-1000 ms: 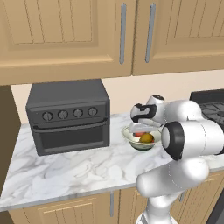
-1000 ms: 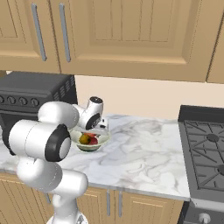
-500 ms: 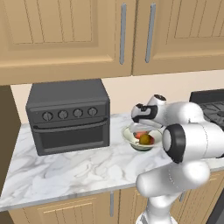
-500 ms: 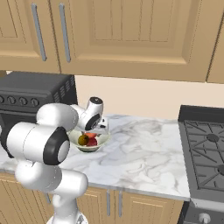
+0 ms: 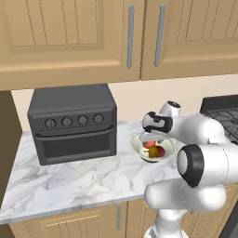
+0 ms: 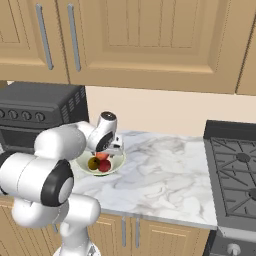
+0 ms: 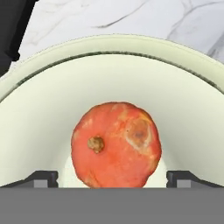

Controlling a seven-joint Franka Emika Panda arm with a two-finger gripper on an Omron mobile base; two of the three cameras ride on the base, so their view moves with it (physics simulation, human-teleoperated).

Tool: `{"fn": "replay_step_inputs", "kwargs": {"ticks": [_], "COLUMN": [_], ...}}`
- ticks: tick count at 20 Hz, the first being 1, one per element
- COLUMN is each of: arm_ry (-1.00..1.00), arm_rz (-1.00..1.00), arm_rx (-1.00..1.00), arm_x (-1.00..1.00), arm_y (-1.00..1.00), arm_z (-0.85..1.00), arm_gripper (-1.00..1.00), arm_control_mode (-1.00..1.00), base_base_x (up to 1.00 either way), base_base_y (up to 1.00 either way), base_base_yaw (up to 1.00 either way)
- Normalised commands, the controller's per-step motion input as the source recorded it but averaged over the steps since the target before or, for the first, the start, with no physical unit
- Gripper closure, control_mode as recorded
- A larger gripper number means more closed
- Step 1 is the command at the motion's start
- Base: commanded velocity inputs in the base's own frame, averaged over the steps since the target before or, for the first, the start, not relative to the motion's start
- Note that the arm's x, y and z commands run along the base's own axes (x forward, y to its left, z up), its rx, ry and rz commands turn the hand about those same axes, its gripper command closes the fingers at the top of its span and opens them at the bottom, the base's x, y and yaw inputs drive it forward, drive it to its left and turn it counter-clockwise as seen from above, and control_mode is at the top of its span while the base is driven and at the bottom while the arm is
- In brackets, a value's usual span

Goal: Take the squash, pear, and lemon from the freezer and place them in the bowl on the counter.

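From the left base view, my gripper [image 5: 149, 138] hangs just over the bowl [image 5: 139, 148], which sits on the marble surface [image 5: 69, 179] a little to the right of the toaster oven [image 5: 72, 123]. Inside the bowl I make out a reddish-orange fruit [image 5: 149, 144] under my fingers, and a dark yellow one and a red one [image 5: 156, 152] nearer to me.

From the right base view, the bowl [image 6: 116, 164] holds three separate lumps: a dark yellow one [image 6: 93, 163] on the left, a red one [image 6: 105, 166] nearest me, and an orange-red one [image 6: 102, 156] at the far side, right below my gripper [image 6: 107, 150]. I judge that all three fruits are now in the bowl, so the carrying is done and only pulling my arm clear is left. The stove [image 6: 235, 175] stands well apart at the right end of the surface.

From the hand view, the orange-red squash [image 7: 116, 144] rests on the bowl's pale floor, stem scar facing me, with the bowl rim [image 7: 118, 43] curving round it. My two fingertips [image 7: 41, 176] stand wide, one on each side of the squash and clear of it, so I hold nothing.
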Motion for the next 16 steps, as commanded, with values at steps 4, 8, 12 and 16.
{"fn": "replay_step_inputs", "kwargs": {"ticks": [4, 8, 12, 16], "arm_ry": [-0.01, 0.00, -0.05, -0.10], "arm_rz": [0.00, 0.00, -0.01, -0.06], "arm_rx": [0.01, 0.01, 0.00, 0.00], "arm_x": [-0.26, -0.59, -0.85, -0.90], "arm_y": [-0.11, -0.14, -0.01, 0.09], "arm_z": [0.41, 0.53, 0.35, 0.26], "arm_gripper": [-1.00, -1.00, -1.00, -1.00], "arm_control_mode": [-1.00, -1.00, -1.00, -1.00], "base_base_x": [0.00, 0.00, 0.00, 0.00], "base_base_y": [0.00, 0.00, 0.00, 0.00], "base_base_yaw": [0.00, 0.00, 0.00, 0.00]}}
